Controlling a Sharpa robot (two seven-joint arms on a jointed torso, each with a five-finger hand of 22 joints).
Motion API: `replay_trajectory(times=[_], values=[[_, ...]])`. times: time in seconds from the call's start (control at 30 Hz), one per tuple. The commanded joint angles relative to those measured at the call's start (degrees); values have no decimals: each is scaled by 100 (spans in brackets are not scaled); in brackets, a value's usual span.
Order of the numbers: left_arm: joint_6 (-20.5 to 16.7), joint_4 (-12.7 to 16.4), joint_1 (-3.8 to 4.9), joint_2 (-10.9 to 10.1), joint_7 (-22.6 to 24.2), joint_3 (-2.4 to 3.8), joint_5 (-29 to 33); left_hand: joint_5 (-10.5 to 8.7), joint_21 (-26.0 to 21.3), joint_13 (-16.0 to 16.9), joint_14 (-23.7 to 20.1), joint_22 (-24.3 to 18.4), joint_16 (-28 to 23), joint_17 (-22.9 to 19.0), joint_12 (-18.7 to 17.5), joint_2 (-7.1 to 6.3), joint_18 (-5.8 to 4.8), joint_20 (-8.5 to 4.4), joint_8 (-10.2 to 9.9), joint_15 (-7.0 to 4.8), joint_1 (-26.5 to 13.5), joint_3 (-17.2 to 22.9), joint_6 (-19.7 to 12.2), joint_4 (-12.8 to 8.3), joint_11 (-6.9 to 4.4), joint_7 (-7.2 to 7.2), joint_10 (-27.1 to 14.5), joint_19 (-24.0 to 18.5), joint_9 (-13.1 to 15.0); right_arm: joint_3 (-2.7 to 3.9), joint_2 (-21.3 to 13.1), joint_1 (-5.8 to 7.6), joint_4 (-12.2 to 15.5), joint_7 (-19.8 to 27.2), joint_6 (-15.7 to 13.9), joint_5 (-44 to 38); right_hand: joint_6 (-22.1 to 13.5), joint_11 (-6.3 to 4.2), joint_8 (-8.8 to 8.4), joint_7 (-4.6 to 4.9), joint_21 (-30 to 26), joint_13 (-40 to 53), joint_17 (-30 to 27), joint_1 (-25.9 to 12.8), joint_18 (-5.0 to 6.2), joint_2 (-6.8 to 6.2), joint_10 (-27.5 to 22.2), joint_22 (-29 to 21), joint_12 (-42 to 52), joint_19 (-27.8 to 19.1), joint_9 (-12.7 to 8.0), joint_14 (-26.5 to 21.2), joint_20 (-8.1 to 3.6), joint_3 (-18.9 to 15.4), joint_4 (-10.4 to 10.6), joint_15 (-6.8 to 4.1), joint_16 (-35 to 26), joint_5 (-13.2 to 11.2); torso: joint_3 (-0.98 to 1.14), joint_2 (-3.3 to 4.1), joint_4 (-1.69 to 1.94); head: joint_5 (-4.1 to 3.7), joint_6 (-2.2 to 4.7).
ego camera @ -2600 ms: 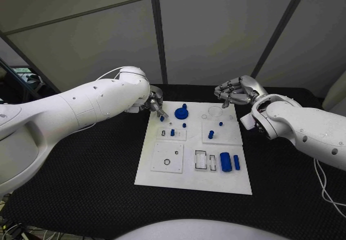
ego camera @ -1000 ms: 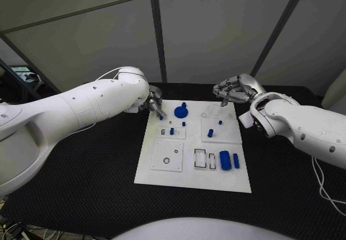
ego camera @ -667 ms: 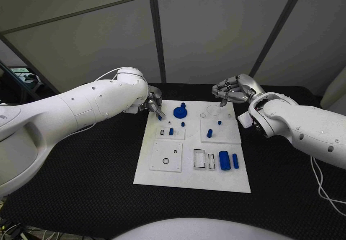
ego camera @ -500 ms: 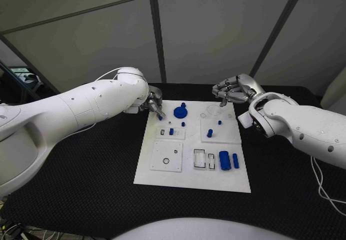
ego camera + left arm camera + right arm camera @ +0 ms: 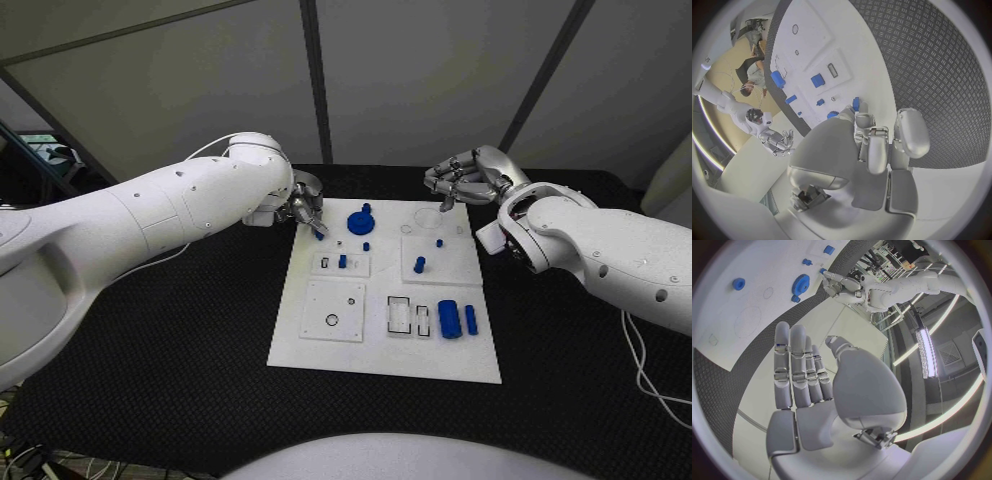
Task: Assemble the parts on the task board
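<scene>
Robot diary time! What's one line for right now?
left hand: pinches small blue part at task board far-left corner | right hand: holds nothing, above far edge | blue gear: on board

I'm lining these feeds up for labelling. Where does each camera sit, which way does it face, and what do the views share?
Head view: on the robot's head, looking down at the task board; both arms enter, left hand and right hand at the far edge.
Left wrist view: behind the left hand, facing the task board; a small blue part lies at the fingertips.
Right wrist view: behind the right hand, facing the board's far end.
Shared: blue gear.
</scene>
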Motion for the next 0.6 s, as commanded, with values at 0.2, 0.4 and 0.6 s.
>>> replay_trajectory(times=[0.2, 0.4, 0.6], values=[[-315, 275, 32, -247, -94, 4, 729, -3, 89, 68, 489, 960, 27, 1237, -24, -508, -153, -43, 126, -30, -360, 1467, -80, -463, 6, 12, 106, 20, 704, 3, -16, 11, 0, 32, 28, -10, -19, -11, 34, -16, -24, -9, 8, -14, 69, -8, -8, -8, 22, 46, 8, 4, -1, 8, 34, 20, -27, 19, 9, -18, 8, 26, -8], [-520, 672, 66, -508, -307, 4, 1062, -10, 140, 108, 499, 969, 38, 1258, -23, -755, -158, -48, 156, -46, -537, 2028, -77, -590, 3, 8, 162, 32, 833, 3, -29, 11, -3, 34, 18, -10, -21, -9, 35, -15, -27, -11, 9, -18, 68, -9, -10, -10, 23, 47, 8, 3, -1, 6, 38, 21, -28, 20, 6, -20, 12, 53, -4], [-824, 1176, 82, -814, -534, 3, 1223, -15, 189, 152, 512, 978, 52, 1286, -13, -903, -166, -54, 172, -56, -678, 2363, -54, -689, -7, -1, 225, 46, 912, 3, -46, 11, -2, 38, 9, -10, -21, -9, 35, -15, -27, -11, 9, -18, 68, -9, -10, -10, 23, 47, 8, 3, -1, 6, 38, 21, -28, 20, 11, -31, 16, 76, -8]])
